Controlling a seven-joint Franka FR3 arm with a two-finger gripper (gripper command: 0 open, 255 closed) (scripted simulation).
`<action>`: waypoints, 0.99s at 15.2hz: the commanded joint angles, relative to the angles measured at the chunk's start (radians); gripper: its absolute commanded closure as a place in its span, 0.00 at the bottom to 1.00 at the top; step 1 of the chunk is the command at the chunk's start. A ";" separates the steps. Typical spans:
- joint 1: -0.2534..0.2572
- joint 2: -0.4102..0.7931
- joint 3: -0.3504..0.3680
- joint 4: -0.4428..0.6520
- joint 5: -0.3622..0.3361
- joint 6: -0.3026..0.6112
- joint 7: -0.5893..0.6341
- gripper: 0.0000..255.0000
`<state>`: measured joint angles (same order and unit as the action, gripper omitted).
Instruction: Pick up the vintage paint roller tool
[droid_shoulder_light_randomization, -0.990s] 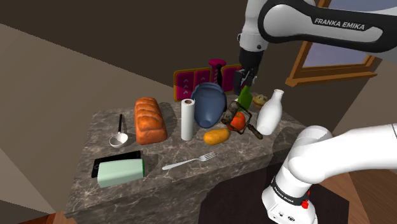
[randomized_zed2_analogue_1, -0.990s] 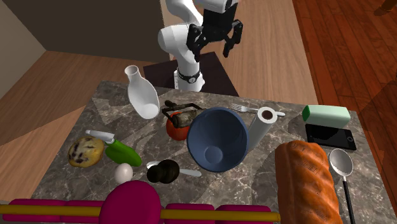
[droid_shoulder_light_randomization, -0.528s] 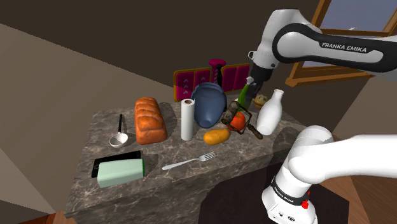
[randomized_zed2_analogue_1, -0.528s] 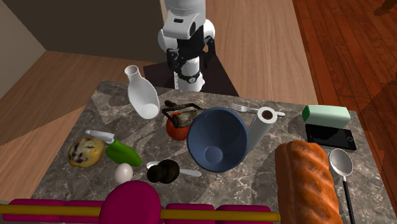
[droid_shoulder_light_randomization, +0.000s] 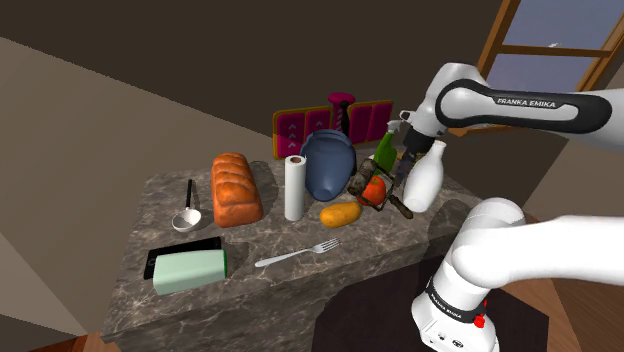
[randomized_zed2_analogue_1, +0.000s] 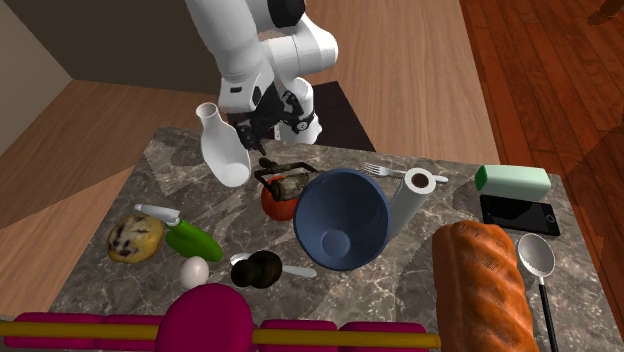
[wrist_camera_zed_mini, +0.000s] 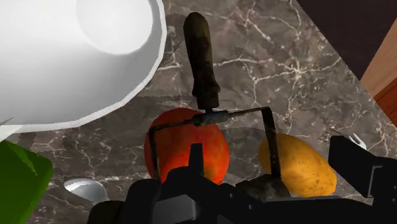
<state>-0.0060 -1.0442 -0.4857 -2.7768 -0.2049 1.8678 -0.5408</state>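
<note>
I find the roller (wrist_camera_zed_mini: 202, 70) hemmed in: a white bottle (wrist_camera_zed_mini: 70, 63) just beside its handle, a tomato (wrist_camera_zed_mini: 168, 143) against its frame, a potato (wrist_camera_zed_mini: 299, 165) near its far end. Beside the handle, away from the bottle, the counter (wrist_camera_zed_mini: 280, 70) is bare.

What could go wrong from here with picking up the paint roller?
The open pincer hangs right beside the white vase; going lower may topple it. The paint roller has its wire frame seemingly resting on the red fruit, with a potato alongside, so lifting may drag or roll them.
</note>
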 joint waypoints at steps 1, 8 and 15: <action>-0.008 0.010 -0.094 -0.039 -0.029 0.052 -0.090 0.00; 0.004 0.101 -0.274 -0.096 -0.087 0.195 -0.235 0.00; 0.007 0.137 -0.310 -0.123 -0.106 0.257 -0.251 1.00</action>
<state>0.0003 -0.9093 -0.7944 -2.8996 -0.3110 2.1224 -0.7911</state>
